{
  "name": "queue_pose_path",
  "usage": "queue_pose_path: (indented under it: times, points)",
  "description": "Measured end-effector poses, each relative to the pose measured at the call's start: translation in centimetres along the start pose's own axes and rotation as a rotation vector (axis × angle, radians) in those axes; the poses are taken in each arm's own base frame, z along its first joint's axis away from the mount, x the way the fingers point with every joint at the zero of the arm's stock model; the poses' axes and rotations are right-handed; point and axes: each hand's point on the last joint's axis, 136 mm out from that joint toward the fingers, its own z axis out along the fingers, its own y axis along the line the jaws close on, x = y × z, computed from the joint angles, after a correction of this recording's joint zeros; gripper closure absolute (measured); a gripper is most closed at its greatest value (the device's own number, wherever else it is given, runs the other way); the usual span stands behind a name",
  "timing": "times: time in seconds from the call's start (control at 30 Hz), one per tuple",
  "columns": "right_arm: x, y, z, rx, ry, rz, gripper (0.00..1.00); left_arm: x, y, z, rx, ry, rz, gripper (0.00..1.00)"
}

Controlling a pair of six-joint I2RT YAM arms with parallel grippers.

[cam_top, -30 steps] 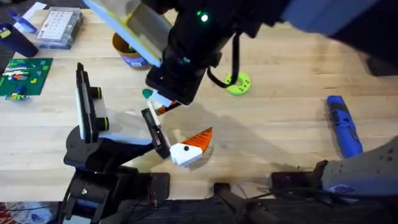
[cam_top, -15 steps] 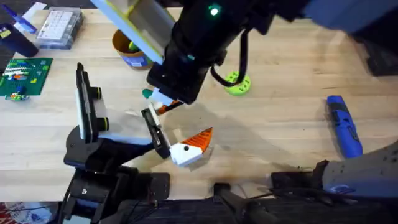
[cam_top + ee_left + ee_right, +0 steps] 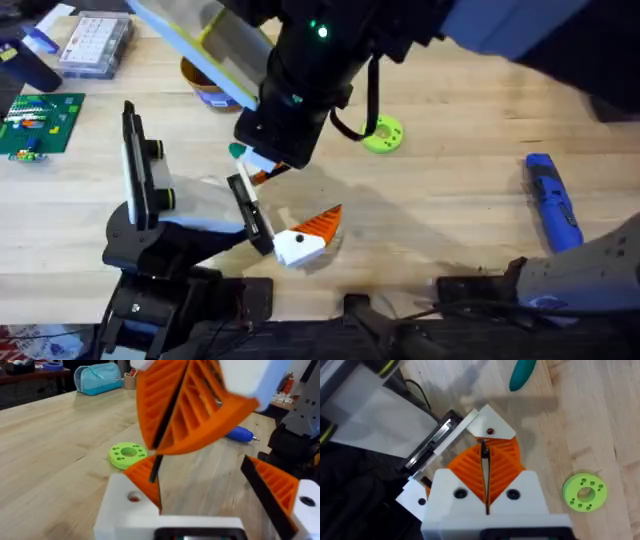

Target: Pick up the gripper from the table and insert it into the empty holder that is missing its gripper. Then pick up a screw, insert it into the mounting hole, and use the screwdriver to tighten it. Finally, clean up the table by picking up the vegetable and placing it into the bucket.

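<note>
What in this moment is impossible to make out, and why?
Bucket: overhead, the right arm covers most of it; contents unseen.
Teal object: right wrist view, cut off by the edge; overhead, half under the arm. Kind unclear.
Gripper: overhead, too small to tell whether it is seated in the holder.
Box: overhead, contents too small to read.

The wooden table (image 3: 450,120) bore the screwdriver (image 3: 553,202), a lime-green disc (image 3: 383,134), the bucket (image 3: 203,85) and a circuit board (image 3: 38,123).
</note>
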Motion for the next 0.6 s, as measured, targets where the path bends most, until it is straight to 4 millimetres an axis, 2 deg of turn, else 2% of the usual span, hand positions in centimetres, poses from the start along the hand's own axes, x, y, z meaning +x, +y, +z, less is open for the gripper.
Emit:
queue_pose_path:
  times: [0.13, 0.4, 0.6]
  points:
    - [0.0, -0.1, 0.2, 0.000, 0.005, 0.000, 0.992, 0.0, 0.0, 0.0, 0.000, 0.000, 0.000, 0.011]
    - [0.4, -1.0, 2.2, 0.027, 0.060, 0.006, 0.992, 0.0, 0.0, 0.0, 0.000, 0.000, 0.000, 0.011]
    - [0.4, -1.2, 2.5, 0.038, 0.067, 0.007, 0.992, 0.0, 0.0, 0.0, 0.000, 0.000, 0.000, 0.011]
